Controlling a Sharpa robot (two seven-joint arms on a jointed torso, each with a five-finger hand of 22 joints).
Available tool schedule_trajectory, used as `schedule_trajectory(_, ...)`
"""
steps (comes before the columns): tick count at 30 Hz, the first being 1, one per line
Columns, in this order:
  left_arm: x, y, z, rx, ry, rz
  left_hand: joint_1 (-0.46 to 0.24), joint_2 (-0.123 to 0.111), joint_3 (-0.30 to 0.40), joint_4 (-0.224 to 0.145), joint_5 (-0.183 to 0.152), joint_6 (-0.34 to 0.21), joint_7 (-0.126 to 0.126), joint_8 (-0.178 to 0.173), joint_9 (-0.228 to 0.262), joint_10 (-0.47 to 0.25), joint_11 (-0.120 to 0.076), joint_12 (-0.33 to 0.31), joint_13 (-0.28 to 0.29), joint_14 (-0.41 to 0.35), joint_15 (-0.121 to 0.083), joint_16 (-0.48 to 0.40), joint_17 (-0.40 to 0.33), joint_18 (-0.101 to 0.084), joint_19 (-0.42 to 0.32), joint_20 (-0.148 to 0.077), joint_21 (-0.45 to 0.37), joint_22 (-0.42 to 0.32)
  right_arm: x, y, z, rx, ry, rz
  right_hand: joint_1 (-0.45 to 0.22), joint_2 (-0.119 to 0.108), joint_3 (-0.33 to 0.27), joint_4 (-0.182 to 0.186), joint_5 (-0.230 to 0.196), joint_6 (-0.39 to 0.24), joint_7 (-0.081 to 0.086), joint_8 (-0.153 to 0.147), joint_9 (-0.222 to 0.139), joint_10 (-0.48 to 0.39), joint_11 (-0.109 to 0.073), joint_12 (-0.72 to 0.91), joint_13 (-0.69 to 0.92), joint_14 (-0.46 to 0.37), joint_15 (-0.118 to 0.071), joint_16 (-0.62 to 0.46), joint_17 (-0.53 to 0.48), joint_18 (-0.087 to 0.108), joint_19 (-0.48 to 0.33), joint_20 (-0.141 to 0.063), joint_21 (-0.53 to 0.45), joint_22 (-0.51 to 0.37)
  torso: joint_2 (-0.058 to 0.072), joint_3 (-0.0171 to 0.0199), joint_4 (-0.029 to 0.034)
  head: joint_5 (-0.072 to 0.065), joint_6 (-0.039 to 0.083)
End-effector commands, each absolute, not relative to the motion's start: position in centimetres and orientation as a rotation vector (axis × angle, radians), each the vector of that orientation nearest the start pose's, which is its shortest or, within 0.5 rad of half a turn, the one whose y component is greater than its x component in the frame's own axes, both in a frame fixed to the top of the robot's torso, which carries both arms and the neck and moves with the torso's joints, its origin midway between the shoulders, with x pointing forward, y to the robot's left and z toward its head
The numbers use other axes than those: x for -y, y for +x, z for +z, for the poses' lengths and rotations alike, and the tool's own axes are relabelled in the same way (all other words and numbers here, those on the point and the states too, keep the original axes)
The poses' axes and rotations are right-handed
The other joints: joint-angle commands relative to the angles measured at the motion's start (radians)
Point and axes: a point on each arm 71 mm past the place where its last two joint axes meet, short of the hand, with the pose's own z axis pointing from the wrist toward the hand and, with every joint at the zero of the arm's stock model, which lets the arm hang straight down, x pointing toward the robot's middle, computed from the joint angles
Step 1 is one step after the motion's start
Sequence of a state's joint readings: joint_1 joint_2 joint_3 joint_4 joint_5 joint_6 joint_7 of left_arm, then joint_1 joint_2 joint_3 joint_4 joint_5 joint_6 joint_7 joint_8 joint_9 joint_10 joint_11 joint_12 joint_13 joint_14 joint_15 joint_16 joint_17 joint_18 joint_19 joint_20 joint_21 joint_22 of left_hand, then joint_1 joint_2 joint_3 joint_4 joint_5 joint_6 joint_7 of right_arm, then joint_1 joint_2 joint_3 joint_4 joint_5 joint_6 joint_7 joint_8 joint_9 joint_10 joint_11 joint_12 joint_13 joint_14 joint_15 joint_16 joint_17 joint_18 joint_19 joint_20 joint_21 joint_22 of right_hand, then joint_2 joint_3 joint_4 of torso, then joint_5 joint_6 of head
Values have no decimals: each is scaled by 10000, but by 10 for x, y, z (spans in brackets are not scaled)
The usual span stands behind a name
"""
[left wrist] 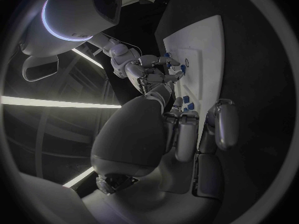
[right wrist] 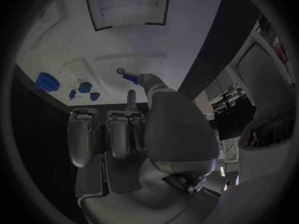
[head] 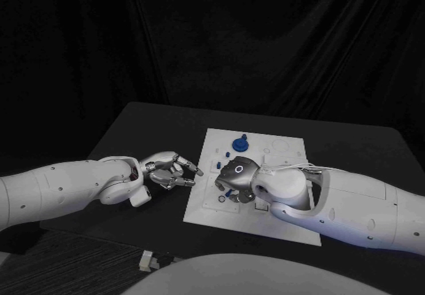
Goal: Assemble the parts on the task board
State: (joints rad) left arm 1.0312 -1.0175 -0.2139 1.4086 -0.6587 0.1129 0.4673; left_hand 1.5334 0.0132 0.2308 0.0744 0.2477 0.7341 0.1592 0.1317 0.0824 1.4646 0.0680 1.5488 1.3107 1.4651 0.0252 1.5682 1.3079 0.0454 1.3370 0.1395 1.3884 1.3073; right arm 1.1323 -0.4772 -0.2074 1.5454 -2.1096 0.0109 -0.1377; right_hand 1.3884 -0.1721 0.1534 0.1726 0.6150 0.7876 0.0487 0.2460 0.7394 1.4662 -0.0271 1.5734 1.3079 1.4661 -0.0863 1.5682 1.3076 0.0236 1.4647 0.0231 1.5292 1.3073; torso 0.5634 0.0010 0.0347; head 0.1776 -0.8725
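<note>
The white task board (head: 284, 212) lies mid-table. A large round blue part (head: 240, 145) stands near its far edge. My right hand (head: 234, 177) hovers low over the board's left half. In the right wrist view its thumb and a slim finger (right wrist: 131, 98) are apart near a small blue peg (right wrist: 129, 77) beside a small round hole (right wrist: 120, 71). The large blue part (right wrist: 47, 81) and three small blue pieces (right wrist: 85, 88) lie further off on the board (right wrist: 74, 35). My left hand (head: 170, 171) hovers over the black table just left of the board, fingers apart and holding nothing.
A dark-framed rectangular recess (right wrist: 127, 6) shows on the board's far portion in the right wrist view. Black table (head: 150, 132) surrounds the board, with open room at the far left. Dark curtains hang behind.
</note>
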Motion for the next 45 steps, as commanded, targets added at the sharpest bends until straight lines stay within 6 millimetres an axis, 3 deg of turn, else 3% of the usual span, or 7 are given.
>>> schedule_trajectory(1, -299, 404, -314, -20751, -5315, -14076, 28, 90, 23, 39, 18, 43, 37, 47, -1, 659, 89, -28, 2283, 1057, 89, 26, 2629, 132, -2, 49, -63, 1853, 13, 390, -271, -16285, -11519, 5626, -37, 36, 59, -2, -11, -53, 26, 47, 9, 1046, -8, -26, 2629, 1047, 41, 25, 2632, -108, 796, 70, -55, 2467, 4, 1, -4, 0, -2)
schedule_trajectory(13, -296, 406, -315, -20813, -5271, -14156, 22, 86, 25, 42, 24, 34, 40, 47, -4, 643, 91, -38, 2271, 1057, 91, 26, 2629, 133, -6, 52, -66, 1851, 12, 391, -276, -16445, -11542, 5528, 5, 85, 261, -86, -60, -23, 33, -128, -76, 1046, -1, -26, 2629, 1047, 48, 25, 2632, -79, 735, 77, -163, 2428, 8, -1, 4, 3, -2)
schedule_trajectory(20, -295, 406, -316, -20841, -5264, -14174, 16, 84, 27, 47, 22, 23, 42, 46, -8, 635, 94, -42, 2265, 1057, 94, 26, 2629, 136, -16, 54, -74, 1848, 12, 392, -278, -16480, -11568, 5540, 18, 113, 549, -232, 67, 314, 3, -255, -209, 1046, -18, -26, 2629, 1047, 32, 25, 2632, -70, 715, 70, -198, 2416, 6, -1, 5, 19, -2)
schedule_trajectory(29, -293, 407, -316, -20867, -5244, -14218, 16, 84, 27, 47, 22, 23, 42, 46, -8, 635, 94, -42, 2265, 1057, 94, 26, 2629, 136, -16, 54, -74, 1848, 12, 392, -281, -16460, -11529, 5637, -31, 127, 817, -410, -88, 821, -27, -403, -431, 1046, -42, -26, 2629, 1047, -4, 25, 2632, -57, 688, 39, -246, 2400, 3, -4, 5, 48, -2)
schedule_trajectory(31, -293, 407, -316, -20872, -5240, -14225, 16, 84, 27, 47, 22, 23, 42, 46, -8, 635, 94, -42, 2265, 1057, 94, 26, 2629, 136, -16, 54, -74, 1848, 12, 392, -282, -16469, -11526, 5660, -94, 111, 881, -469, -293, 975, -26, -510, -558, 1046, -43, -26, 2629, 1047, -11, 25, 2632, -54, 680, 30, -262, 2395, 5, -3, 4, 54, -2)
schedule_trajectory(45, -290, 408, -317, -20913, -5205, -14277, 16, 84, 27, 47, 22, 23, 42, 46, -8, 635, 94, -42, 2265, 1057, 94, 26, 2629, 136, -16, 54, -74, 1848, 11, 390, -285, -16498, -11534, 5761, -188, 73, 927, -581, -630, 1091, -11, -716, -747, 1046, -35, -26, 2629, 1047, -14, 25, 2632, -45, 662, 23, -297, 2383, 3, 4, 1, 42, -2)
